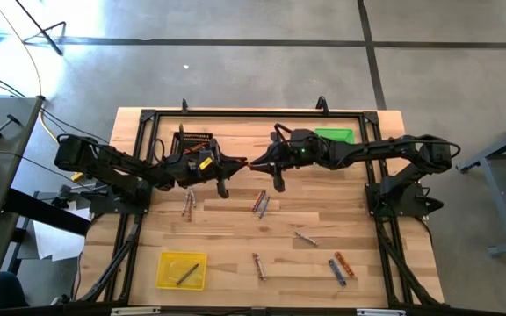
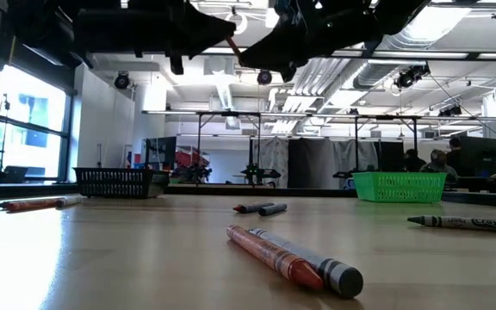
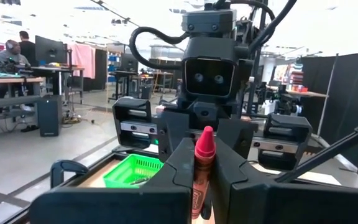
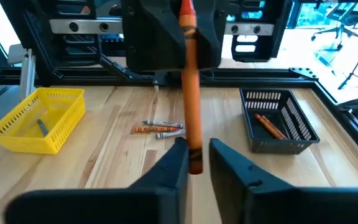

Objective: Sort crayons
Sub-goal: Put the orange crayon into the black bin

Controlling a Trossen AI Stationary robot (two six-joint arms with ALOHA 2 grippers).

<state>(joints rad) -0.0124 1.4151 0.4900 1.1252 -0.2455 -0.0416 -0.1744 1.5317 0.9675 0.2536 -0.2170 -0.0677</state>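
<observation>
two crayons lie side by side nearest the low camera, an orange-red one (image 2: 272, 255) touching a grey-blue one (image 2: 310, 261), flat on the wooden counter (image 2: 145, 250). farther back on the counter sit another small pair (image 2: 259, 207), crayons at the far left (image 2: 37, 203) and a dark one at the right edge (image 2: 463, 222). above the middle of the counter the two arms meet tip to tip. left claw (image 1: 238, 163) is closed on a red-orange crayon (image 3: 202, 168), which stands between its dark fingers (image 3: 173, 168) and points at the other arm. right claw (image 1: 255, 164) faces it, and in its wrist view the same crayon (image 4: 191, 93) reaches down into the narrow gap between its fingers (image 4: 169, 165); whether they press on it i cannot tell. from above, loose crayons lie scattered below the arms: three at the left (image 1: 189, 204), a pair in the centre (image 1: 260, 204), one alone (image 1: 305, 237), one lower down (image 1: 258, 265) and two at the lower right (image 1: 338, 266). yellow tray (image 1: 167, 279) near the front left corner holds one grey crayon (image 1: 187, 274). black tray (image 4: 303, 127) holds orange crayons (image 4: 267, 124). green tray (image 1: 334, 135) sits at the back right, beside the right arm.
</observation>
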